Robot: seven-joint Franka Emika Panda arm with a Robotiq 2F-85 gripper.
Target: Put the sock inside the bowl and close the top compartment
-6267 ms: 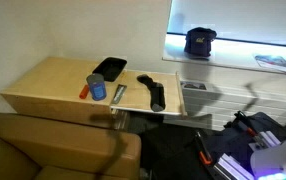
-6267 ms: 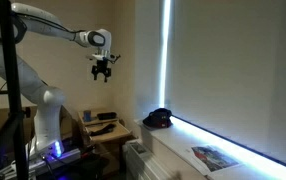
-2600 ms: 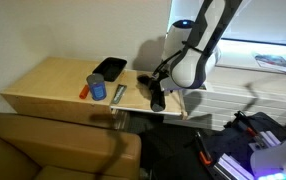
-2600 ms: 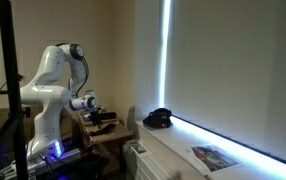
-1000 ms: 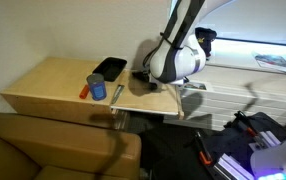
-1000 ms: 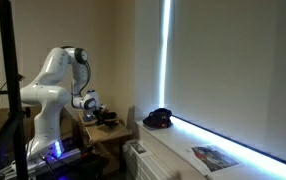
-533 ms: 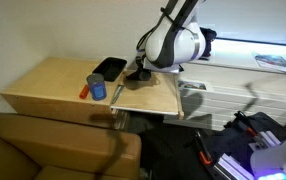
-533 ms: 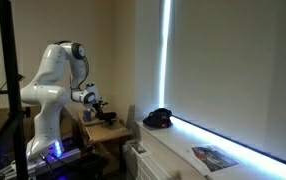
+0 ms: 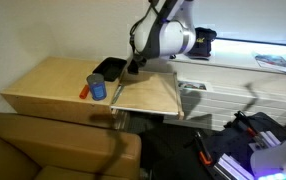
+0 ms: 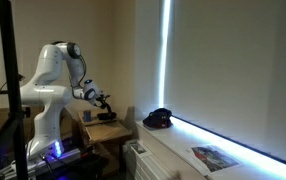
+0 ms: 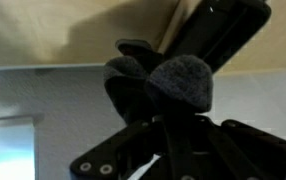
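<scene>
**Wrist view.** The hand [image 11: 161,104] is clamped on the black, limp fabric sock [image 11: 178,82]. The cloth bulges in two soft grey-black lobes just above the fingers. A long black shape runs up and away beyond the lobes; I cannot tell whether it is the trailing sock or the dish. Tan wood fills the background behind it.

**Exterior view, table side.** The hand [image 9: 133,68] hangs over the light tan wooden table [image 9: 43,85]. The sock is off the wood and bunched at the fingertips, too dark to outline here. The small shallow black rounded-rectangular dish [image 9: 110,68] sits just beside the hand, on its wall-ward side. The flat, smooth tan pull-out tray panel [image 9: 148,95] lies below the hand and reaches toward the camera. A blue cylindrical can [image 9: 98,88] stands in front of the dish.

**Exterior view, window side.** The hand [image 10: 104,101] is small and dark, and its fingers are unreadable. A bulky black cap [image 10: 159,118] sits well apart from it on the sill.

**Handling, judged.**
- The sock should be light, soft and unbreakable, with no stiffness.
- Its loose ends will likely droop and may drape over the low rim.
- A pinch near the bend seems best, since it keeps both tails short.
- The panel looks rigid, so a push on its front edge, to slide it in, should suit it.
</scene>
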